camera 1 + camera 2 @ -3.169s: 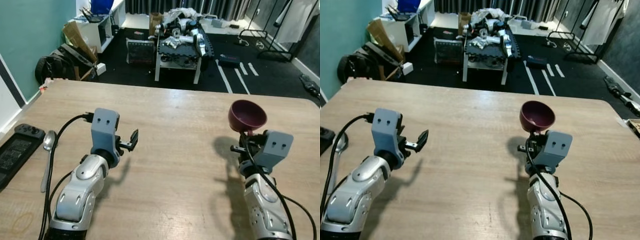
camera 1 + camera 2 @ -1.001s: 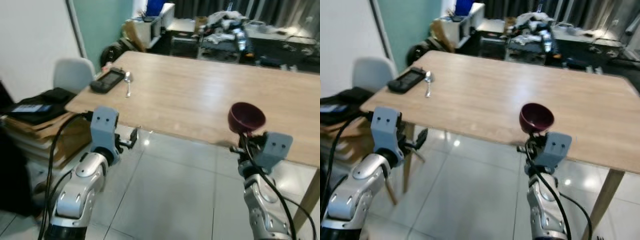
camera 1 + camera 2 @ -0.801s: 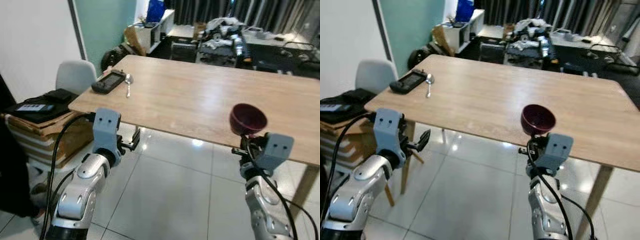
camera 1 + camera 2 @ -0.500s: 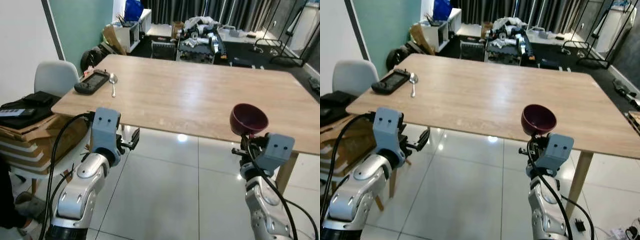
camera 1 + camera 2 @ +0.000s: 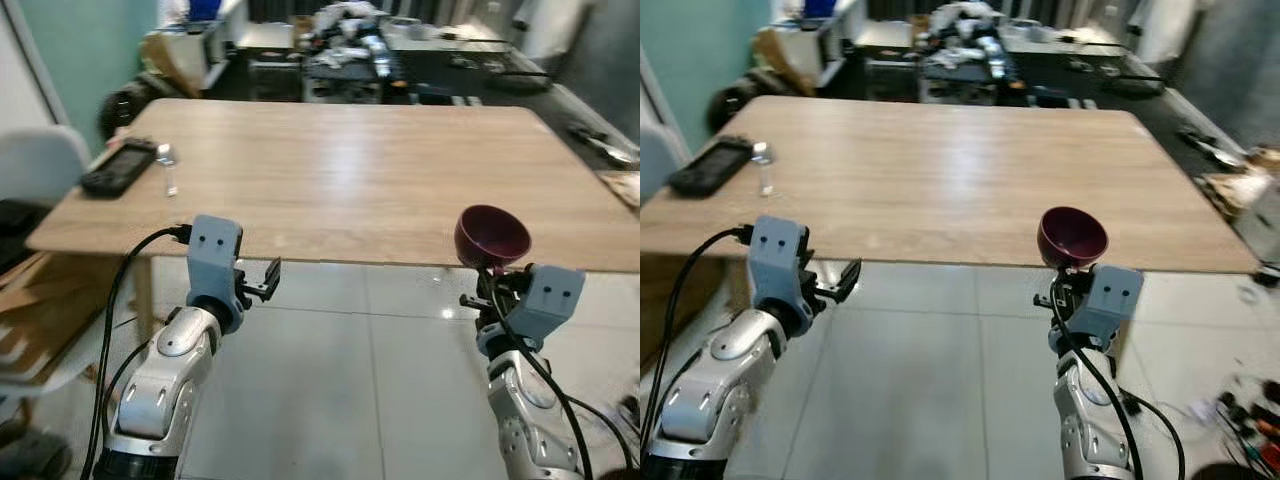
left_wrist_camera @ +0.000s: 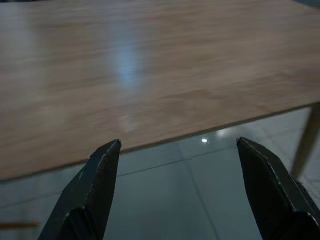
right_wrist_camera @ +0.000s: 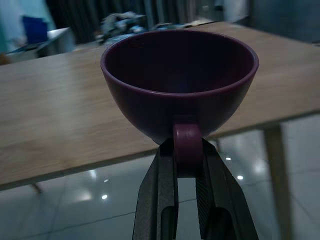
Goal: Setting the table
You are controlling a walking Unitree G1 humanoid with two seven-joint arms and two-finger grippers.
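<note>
**Short of the surface, cup in hand**

My right end effector (image 5: 487, 285) grips a maroon cup (image 5: 492, 236) upright over the tiled floor (image 5: 350, 390), before the wooden surface (image 5: 340, 180). My left end effector (image 5: 268, 277) hangs free. A spoon (image 5: 166, 160) lies beside a dark handheld device (image 5: 118, 168).

handheld game console (image 5: 118, 167) near table's left edge | white chair (image 5: 38, 160) beside that edge | cluttered low table (image 5: 345, 62) beyond | glossy tiled floor (image 5: 330, 390) | teal wall (image 5: 75, 50)
</note>
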